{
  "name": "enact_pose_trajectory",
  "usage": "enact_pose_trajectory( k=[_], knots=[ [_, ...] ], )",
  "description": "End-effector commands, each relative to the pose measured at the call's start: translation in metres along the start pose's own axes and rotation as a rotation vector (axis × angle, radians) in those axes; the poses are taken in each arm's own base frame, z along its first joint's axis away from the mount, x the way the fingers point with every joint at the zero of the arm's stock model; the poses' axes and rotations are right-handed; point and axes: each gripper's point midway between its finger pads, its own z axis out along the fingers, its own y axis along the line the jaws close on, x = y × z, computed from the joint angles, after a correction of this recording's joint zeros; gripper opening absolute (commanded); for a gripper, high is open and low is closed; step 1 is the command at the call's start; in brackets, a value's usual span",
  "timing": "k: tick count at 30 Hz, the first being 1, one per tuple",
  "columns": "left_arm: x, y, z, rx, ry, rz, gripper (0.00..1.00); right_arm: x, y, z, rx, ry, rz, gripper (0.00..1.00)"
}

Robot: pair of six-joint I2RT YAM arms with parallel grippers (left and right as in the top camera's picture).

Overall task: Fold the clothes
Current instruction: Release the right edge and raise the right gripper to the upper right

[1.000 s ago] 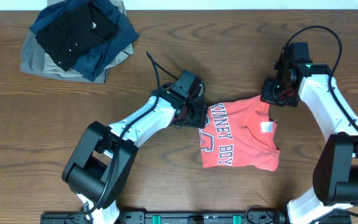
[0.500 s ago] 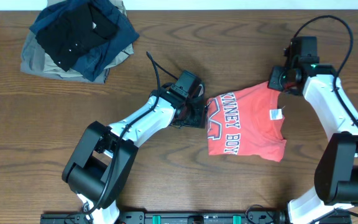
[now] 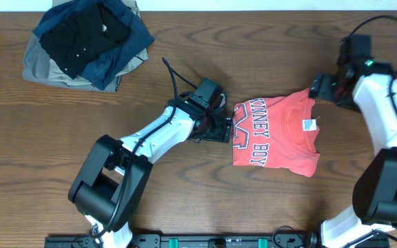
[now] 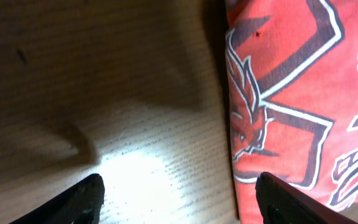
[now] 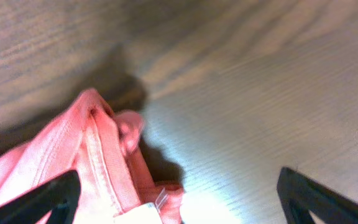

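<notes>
The clothes are a coral-red T-shirt [image 3: 276,134] lying folded into a rough rectangle right of the table's middle. Its white-outlined lettering faces up along the left side and a white neck label [image 3: 309,125] shows near the right edge. My left gripper [image 3: 222,129] is open at the shirt's left edge. In the left wrist view the left gripper [image 4: 179,202] has one finger over bare wood and one finger [image 4: 294,200] over the printed shirt [image 4: 291,93]. My right gripper [image 3: 322,88] is open just off the shirt's back right corner. In the right wrist view the bunched collar [image 5: 98,155] lies by its left finger, and the right gripper [image 5: 179,200] holds nothing.
A heap of black, navy and khaki garments [image 3: 85,43] sits at the back left corner. A black cable [image 3: 174,76] arcs over the left arm. Bare wooden table [image 3: 185,193] lies in front of the shirt.
The right gripper pulled the shirt's corner to the right and back, then opened and let it go. The shirt now lies flatter and further right. The left gripper opened wider.
</notes>
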Motion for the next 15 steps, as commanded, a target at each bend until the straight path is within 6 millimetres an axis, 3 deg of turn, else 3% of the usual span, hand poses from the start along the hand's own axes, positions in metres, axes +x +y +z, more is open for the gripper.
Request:
enact_pose_trajectory(
  k=[1, 2, 5, 7, 11, 15],
  knots=[
    [-0.004, -0.003, -0.013, 0.0, -0.033, 0.023, 0.8, -0.013, 0.014, -0.032, -0.111, 0.007, 0.023, 0.8],
    [-0.004, -0.003, -0.013, 0.0, -0.034, 0.024, 0.8, -0.01, 0.02, -0.038, -0.146, 0.027, 0.019, 0.73],
    [-0.004, -0.003, -0.013, -0.001, -0.034, 0.024, 0.85, 0.008, 0.048, -0.051, -0.293, 0.104, -0.052, 0.38],
    [-0.004, -0.003, -0.013, -0.001, -0.034, 0.024, 0.85, 0.024, 0.072, -0.053, -0.391, 0.14, -0.154, 0.2],
    [-0.004, -0.003, -0.013, -0.001, -0.034, 0.024, 0.85, 0.039, 0.092, -0.035, -0.429, 0.14, -0.266, 0.01],
    [-0.004, -0.003, -0.013, -0.001, -0.033, 0.024, 0.86, 0.051, 0.095, 0.001, -0.429, 0.144, -0.234, 0.01]
  ],
)
